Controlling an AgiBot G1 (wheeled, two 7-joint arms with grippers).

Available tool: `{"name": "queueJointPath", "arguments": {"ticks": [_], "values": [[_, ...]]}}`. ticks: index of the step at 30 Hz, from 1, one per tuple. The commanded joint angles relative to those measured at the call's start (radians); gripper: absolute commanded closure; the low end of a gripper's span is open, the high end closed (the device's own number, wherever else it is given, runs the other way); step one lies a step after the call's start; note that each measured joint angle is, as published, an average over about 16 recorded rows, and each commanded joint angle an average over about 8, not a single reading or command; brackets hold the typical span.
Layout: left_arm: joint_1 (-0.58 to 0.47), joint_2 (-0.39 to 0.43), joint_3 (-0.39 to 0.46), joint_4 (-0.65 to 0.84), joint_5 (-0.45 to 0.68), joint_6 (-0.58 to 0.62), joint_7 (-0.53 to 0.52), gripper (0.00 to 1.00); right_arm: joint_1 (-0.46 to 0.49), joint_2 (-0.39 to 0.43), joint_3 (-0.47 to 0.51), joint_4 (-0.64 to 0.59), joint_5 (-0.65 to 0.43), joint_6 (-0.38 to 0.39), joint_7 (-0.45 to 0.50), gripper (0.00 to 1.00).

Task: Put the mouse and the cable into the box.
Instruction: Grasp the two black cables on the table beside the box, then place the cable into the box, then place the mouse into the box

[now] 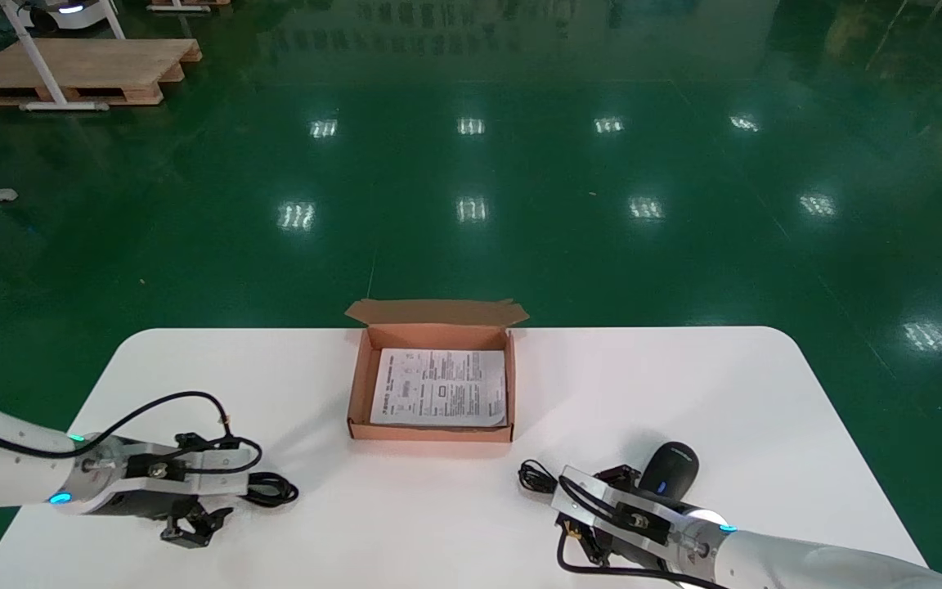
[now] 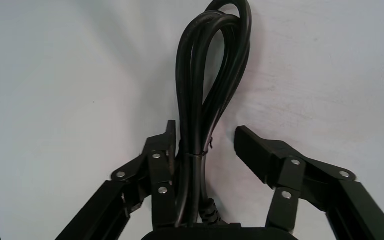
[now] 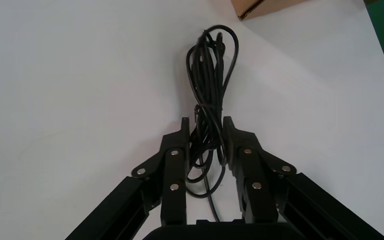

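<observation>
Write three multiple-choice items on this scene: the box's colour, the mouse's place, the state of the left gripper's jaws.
1. The box is: A brown; B blue; C white.
2. Where is the mouse? A in the box; B on the table, robot's right side; C on the floor.
3. The left gripper holds its jaws: A shut on the mouse; B open around the black cable; C shut on nothing.
A, its cardboard walls are brown; B, it lies on the table by the right gripper, which pinches its cord; B, a gap shows beside the cable.

Open box (image 1: 430, 432) holds paper (image 1: 440, 387); left claw (image 1: 234, 499) at cable (image 1: 272, 490); right claw (image 1: 554, 487) at mouse cord (image 1: 534, 475), mouse (image 1: 669, 468) beside.
</observation>
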Motion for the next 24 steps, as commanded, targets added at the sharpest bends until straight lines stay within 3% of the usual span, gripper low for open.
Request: {"name": "queueJointPath", "arguments": {"ticks": [1, 17, 24], "values": [[0.0, 0.0, 0.0, 0.0, 0.0, 0.0, 0.0, 1.0, 0.0, 0.0, 0.001, 0.0, -0.004, 0.0, 0.004, 1.0], [-0.006, -0.004, -0.002, -0.005, -0.002, 0.0, 0.003, 1.0, 0.0, 0.0, 0.003, 0.0, -0.006, 0.0, 0.008, 1.0], [-0.067, -0.042, -0.022, -0.067, -0.016, 0.008, 0.018, 1.0, 0.043, 0.026, 0.041, -0.006, -0.026, 0.028, 0.035, 1.0]]}}
